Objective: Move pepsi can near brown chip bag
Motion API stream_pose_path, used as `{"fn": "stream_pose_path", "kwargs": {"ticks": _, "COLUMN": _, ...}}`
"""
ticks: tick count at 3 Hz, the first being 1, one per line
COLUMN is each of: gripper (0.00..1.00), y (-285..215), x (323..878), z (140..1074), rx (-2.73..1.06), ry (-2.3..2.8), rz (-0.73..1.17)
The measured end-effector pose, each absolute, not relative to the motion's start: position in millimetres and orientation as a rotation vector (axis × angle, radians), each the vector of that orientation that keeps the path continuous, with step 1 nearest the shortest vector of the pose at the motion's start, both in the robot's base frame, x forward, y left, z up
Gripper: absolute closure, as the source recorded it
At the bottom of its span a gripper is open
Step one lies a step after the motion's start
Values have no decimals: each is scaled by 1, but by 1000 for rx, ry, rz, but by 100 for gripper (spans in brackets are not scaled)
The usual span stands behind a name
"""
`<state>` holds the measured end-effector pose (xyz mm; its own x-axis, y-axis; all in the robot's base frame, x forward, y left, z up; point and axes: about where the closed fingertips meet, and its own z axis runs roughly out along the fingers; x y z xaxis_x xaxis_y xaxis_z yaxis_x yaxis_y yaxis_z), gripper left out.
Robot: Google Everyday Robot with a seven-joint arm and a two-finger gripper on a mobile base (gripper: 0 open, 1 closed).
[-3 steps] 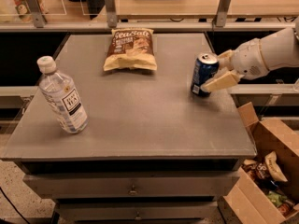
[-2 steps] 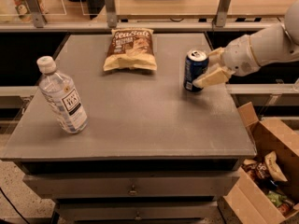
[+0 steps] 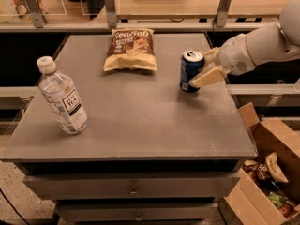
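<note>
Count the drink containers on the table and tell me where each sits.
2. The pepsi can is right of centre, gripped by the gripper from the right; the clear bottle stands near the left edge.

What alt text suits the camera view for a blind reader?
At the right of a grey table, the gripper has its jaws closed on the pepsi can. The brown chip bag lies apart to the can's left, further back; a clear bottle stands near the left edge.
</note>
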<state>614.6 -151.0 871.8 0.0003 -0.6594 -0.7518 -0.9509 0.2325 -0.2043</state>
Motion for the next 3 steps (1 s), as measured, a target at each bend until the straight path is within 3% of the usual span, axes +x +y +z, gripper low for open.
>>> {"fn": "stream_pose_path", "kwargs": {"ticks": 3, "gripper": 100, "y": -94, "x": 675, "z": 888, "rx": -1511, "ry": 1605, "rz": 537}}
